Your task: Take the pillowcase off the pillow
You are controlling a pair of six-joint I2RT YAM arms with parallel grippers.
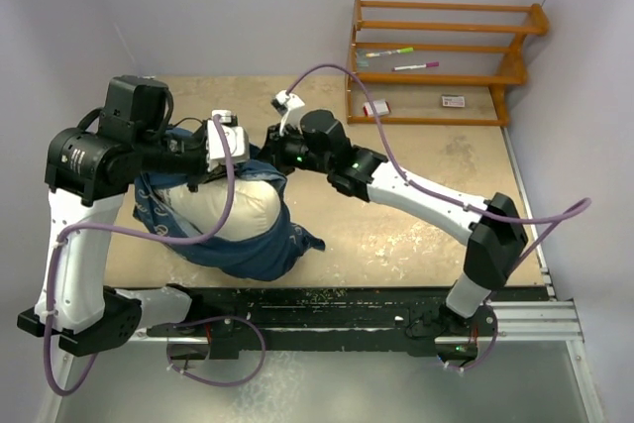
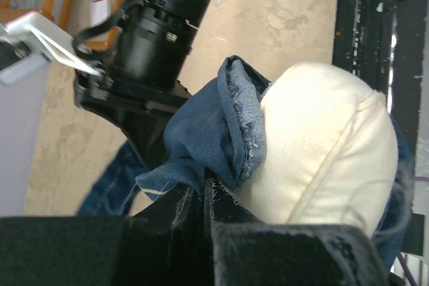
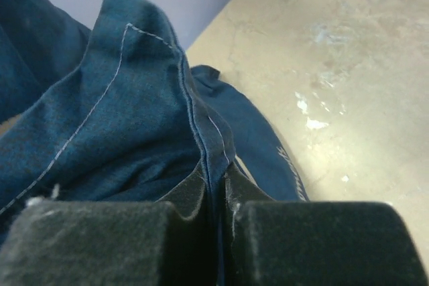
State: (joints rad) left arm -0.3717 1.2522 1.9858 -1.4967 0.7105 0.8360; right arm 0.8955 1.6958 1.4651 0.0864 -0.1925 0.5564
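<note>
- You are looking at a plump cream-white pillow (image 1: 230,209) lying on the tan table (image 1: 416,235), partly bared, with the wrinkly dark navy-blue fabric pillowcase (image 1: 253,257) bunching under and around it.
- Your left gripper (image 2: 203,200) is pinching a fold of the pillowcase's frayed hem; its black fingers (image 2: 171,212) are standing almost together with only the cloth between them.
- Just to the right of those fingers the pillow's rounded end is bulging out of the case, touching the hem.
- Your right gripper (image 3: 216,189) is clamping a stitched seam edge of the pillowcase, its padded fingers (image 3: 191,195) pressing flat against each other with the seam rising straight up from between them.
- Beyond the right fingers more blue cloth is trailing onto the table.
- In the overhead view both grippers are meeting close together at the pillow's far side.
</note>
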